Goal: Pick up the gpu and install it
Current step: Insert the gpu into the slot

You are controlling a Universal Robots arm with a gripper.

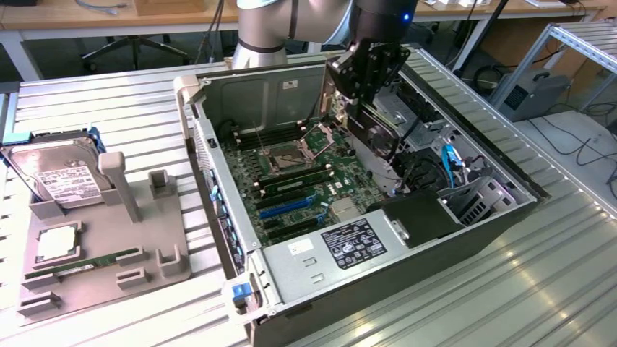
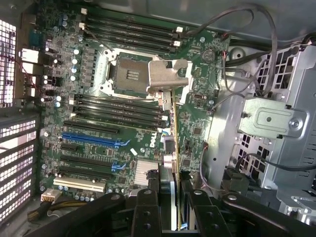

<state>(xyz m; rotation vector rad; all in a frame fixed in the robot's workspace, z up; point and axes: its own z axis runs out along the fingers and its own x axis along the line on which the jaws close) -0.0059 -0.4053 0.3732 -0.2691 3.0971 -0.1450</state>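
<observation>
looked over a ribbed metal table (image 1: pixel 540 289) in a workshop, with wooden desks (image 1: pixel 58 18) at the back. counted 1 open computer case (image 1: pixel 386 289) lying on its side on that table, with 1 motherboard (image 1: pixel 299 188) bared inside. counted 1 grey fixture (image 1: pixel 97 282) at the exterior view's left, carrying 1 hard drive (image 1: pixel 58 181), 1 square silver chip (image 1: pixel 56 242) and 1 ram stick (image 1: pixel 87 264). found 1 arm (image 1: pixel 260 29) reaching over the case and 1 gripper (image 1: pixel 366 108) clamped on the gpu (image 1: pixel 383 141). saw that 1 gpu held upright above the motherboard, toward the case's drive-bay side. in the wrist view, made out the gpu (image 2: pixel 174 118) edge-on between 2 black fingers (image 2: pixel 148 207), over the board's green face, near 1 cpu socket (image 2: pixel 131 74).
</observation>
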